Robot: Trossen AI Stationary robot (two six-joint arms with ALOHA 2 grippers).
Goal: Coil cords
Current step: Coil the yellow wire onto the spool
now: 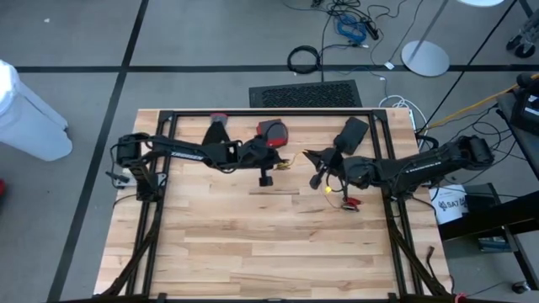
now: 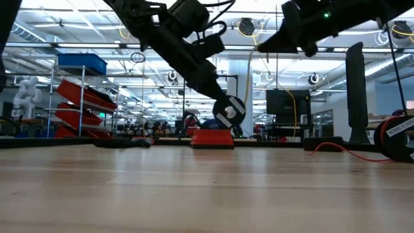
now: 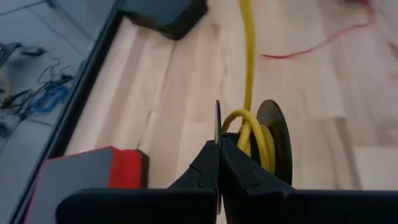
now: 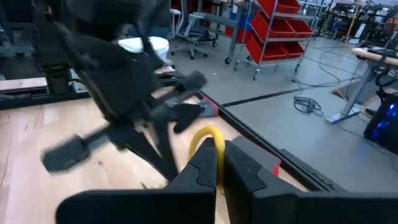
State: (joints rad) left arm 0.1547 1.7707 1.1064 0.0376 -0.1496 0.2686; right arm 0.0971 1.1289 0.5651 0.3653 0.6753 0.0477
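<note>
The long yellow cord is partly wound on a small black spool with thin disc sides. My left gripper is shut on that spool near the table's middle, well above the wood. From the spool the cord rises to my right gripper, which is higher and to the right and is shut on it. A thin red cord with a red-tipped end lies on the table below the right arm. The short black cord cannot be made out. My left gripper pinches the spool's near thin disc at its rim between its two fingers, slanting down from the table's left. The spool stands on edge, with the yellow windings just beyond the fingers. My right gripper pinches a bend of the yellow cord between its two fingers, coming almost level from the table's right. The cord is lifted clear there and drops from the fingers toward the spool.
A red-and-black box stands at the far middle, right behind my left gripper. A black block is at the far right and another dark piece at the far left. A black frame rims the table. The near half is bare wood.
</note>
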